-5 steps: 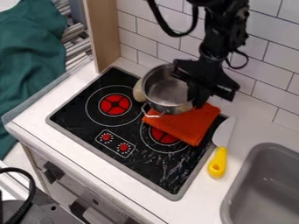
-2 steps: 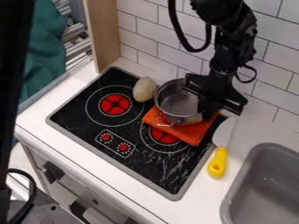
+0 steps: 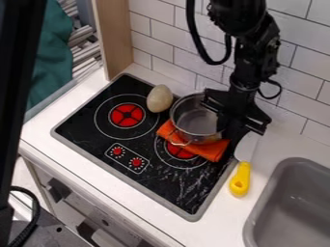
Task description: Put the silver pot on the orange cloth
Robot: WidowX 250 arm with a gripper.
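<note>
- The arm (image 3: 243, 62) is black throughout, built of chunky, uneven segments.
- A rounded, bulky housing (image 3: 238, 17) forms its upper visible part.
- Small grey glints dot the knobbly section below, too fine to make out as screws or markings.
- A thick, smooth black cable (image 3: 195, 41) makes a long loop beside the arm.
- A thinner black cable (image 3: 278, 89) curls near the wrist.
- The gripper (image 3: 229, 127) is black too, with a broad, angular crosspiece (image 3: 256, 119).
</note>
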